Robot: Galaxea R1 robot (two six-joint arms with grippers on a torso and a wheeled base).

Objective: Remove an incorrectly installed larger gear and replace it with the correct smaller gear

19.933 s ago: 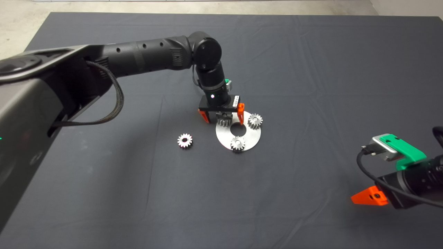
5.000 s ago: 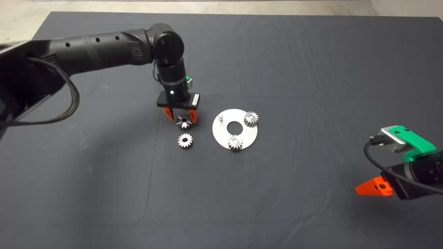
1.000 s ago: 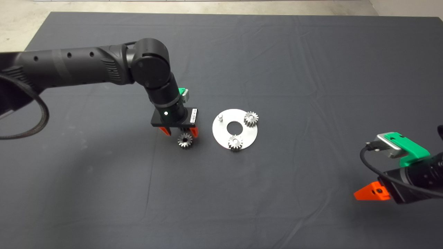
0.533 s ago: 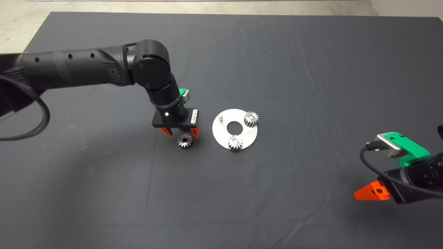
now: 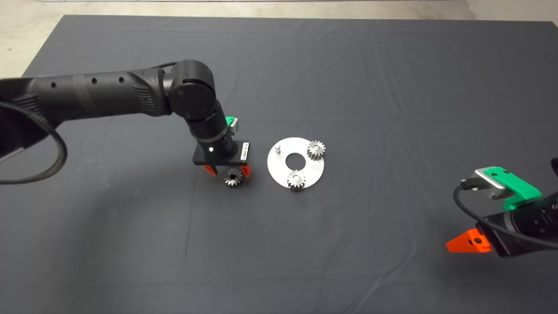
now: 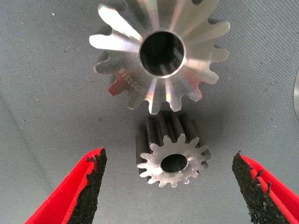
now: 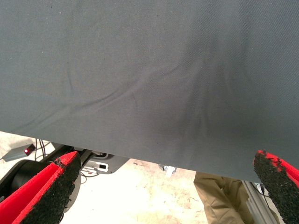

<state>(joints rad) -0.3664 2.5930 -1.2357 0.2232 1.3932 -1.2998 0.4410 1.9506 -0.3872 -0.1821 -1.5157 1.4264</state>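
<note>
From the head view, the left gripper (image 5: 229, 171) hangs over the dark cloth mat (image 5: 392, 87) just beside a flat round steel plate (image 5: 316, 170). The smaller gear (image 5: 233, 177) lies on the mat between its red fingers. The plate has a round centre hole, a bare upright pin (image 5: 277, 149) near its rim and two small shiny toothed gears (image 5: 316, 149) seated on it. The mat is gently creased, with wide bare cloth all round. The right gripper (image 5: 468, 244) waits at the lower right edge. In the left wrist view, the left gripper (image 6: 169, 155) has its fingers (image 6: 88, 186) spread, rough black pads either side of the smaller gear (image 6: 173, 161) with open cloth between pad and teeth. Its face is bright and its tooth flanks dark. The larger gear (image 6: 159, 51) lies flat just beyond it, almost touching; it has a polished face, a broad bore and engraved letters. In the right wrist view, the right gripper (image 7: 166, 157) has its fingers wide apart over bare cloth near the mat's edge. Pale floor, cables and a person's leg (image 7: 224, 196) show beyond.
</note>
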